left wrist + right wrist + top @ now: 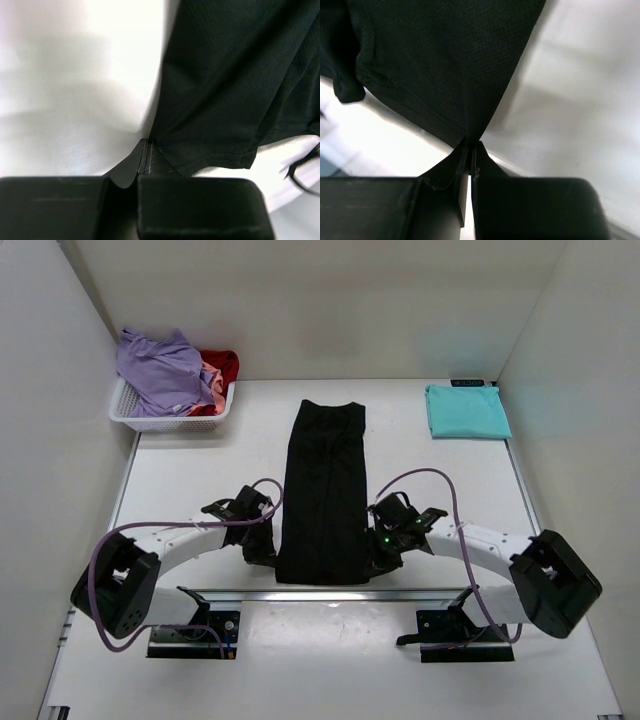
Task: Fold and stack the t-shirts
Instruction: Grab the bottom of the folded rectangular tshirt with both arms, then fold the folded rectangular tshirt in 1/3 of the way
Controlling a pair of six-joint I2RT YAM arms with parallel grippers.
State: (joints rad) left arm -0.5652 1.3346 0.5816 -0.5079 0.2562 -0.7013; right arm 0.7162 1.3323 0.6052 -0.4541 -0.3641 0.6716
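Note:
A black t-shirt [323,490] lies on the table as a long narrow strip, its hem toward me. My left gripper [268,552] is shut on the near left corner of the black t-shirt [225,90]; in the left wrist view the pinched jaws [147,146] meet at the hem's corner. My right gripper [377,558] is shut on the near right corner of the black t-shirt [445,65], the closed tips [470,147] holding the cloth's point. A folded teal t-shirt [466,410] rests at the far right. Lavender [160,370], pink and red [222,365] t-shirts are heaped in the basket.
A white lattice basket [170,420] stands at the far left corner of the white table [200,480]. Walls close in the table on the left, back and right. Purple cables loop from both arms beside the black shirt.

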